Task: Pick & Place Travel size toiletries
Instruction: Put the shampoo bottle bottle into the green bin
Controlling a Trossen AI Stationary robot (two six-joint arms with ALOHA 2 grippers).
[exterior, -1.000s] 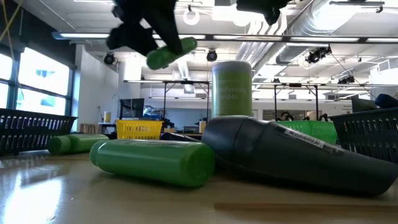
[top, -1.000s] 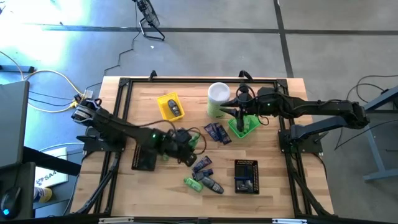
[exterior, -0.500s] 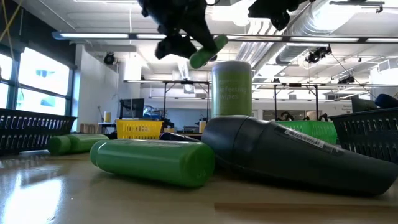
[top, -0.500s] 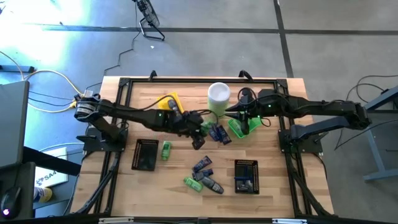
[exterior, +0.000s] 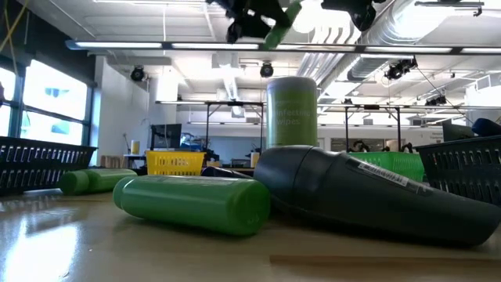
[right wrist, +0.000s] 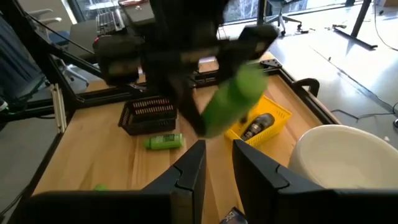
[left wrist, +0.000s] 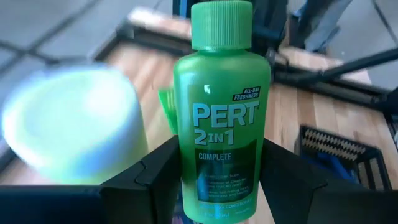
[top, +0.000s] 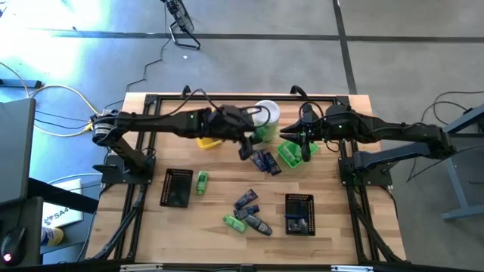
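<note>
Green bottle: clamped between the left gripper point(left wrist: 217, 180) fingers, the PERT bottle point(left wrist: 219, 106) carried high above the table.
Ahead of it: white-lidded canister point(top: 266, 113) close by, green tray point(top: 291, 153) just beyond.
Right gripper point(right wrist: 217, 160): hovering over that green tray, fingers nearly together, seemingly empty.
Done: one oval piece in the yellow tray point(top: 206, 140), items in the black tray point(top: 299, 214).
Left: loose cluster point(top: 247, 215) below, navy packets point(top: 265, 161), lone green bottle point(top: 202, 182).
In the way: canister and right arm crowding the drop.

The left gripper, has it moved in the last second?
Yes. In the high view the left gripper, holding the green bottle, went from near the black tray up to the white-lidded canister.
</note>
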